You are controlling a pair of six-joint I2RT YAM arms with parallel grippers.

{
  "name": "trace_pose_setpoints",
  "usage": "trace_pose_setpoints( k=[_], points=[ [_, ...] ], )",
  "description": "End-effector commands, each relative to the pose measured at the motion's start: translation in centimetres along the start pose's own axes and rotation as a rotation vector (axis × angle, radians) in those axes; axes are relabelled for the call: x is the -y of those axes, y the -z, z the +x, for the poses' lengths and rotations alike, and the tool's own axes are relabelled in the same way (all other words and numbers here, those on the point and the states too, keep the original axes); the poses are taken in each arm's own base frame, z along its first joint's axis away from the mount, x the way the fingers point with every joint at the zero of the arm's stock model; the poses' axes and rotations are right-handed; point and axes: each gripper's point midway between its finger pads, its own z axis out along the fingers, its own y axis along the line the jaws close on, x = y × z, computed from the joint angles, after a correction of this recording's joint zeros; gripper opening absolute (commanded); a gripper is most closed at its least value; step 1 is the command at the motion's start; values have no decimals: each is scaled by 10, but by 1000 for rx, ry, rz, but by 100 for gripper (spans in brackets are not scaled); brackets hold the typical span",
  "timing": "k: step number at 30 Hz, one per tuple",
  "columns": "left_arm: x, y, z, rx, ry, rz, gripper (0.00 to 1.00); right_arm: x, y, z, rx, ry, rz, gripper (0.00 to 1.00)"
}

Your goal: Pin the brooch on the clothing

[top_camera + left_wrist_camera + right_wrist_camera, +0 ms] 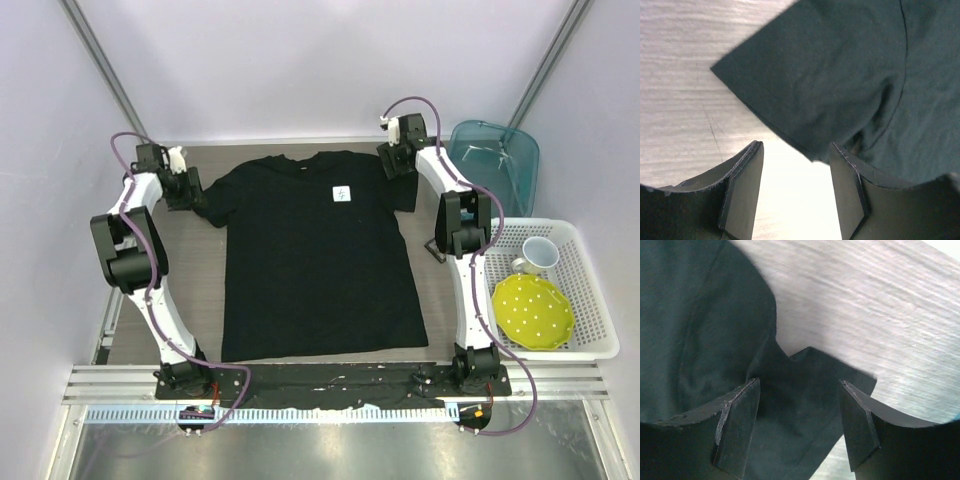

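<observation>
white chest label [342, 194] on black T-shirt [310, 270], mark too small to read

The left arm [128, 255] and the right arm [466, 228] rise from the near edge of the tabletop [436, 320], elbows bent outward, forearms reaching toward the far corners, wrists held low. The left gripper [190, 192] points inward and down, jaws apart; the right gripper [397, 162] does likewise, its dark fingers [737, 425] spread wide
</observation>
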Motion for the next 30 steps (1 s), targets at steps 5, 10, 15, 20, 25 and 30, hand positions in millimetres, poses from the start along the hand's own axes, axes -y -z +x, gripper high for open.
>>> trace_pose_setpoints(
  k=[5, 10, 15, 20, 25, 30],
  points=[
    [-22, -35, -35, 63, -26, -100, 61, -68, 111, -58, 143, 58, -281, 76],
    [-27, -47, -37, 48, -49, -155, 59, -138, 163, -48, 112, 119, -506, 76],
    [-36, -55, -30, 17, -84, -216, 50, -235, 204, -3, 13, 217, -709, 73],
    [-53, -52, -37, 12, -83, -284, 21, -304, 220, 54, -101, 284, -815, 68],
    [-61, -45, -42, 18, -80, -306, 1, -339, 220, 104, -202, 309, -857, 63],
    [-66, -40, -47, 27, -77, -310, 0, -362, 236, 149, -300, 303, -938, 61]
  ],
)
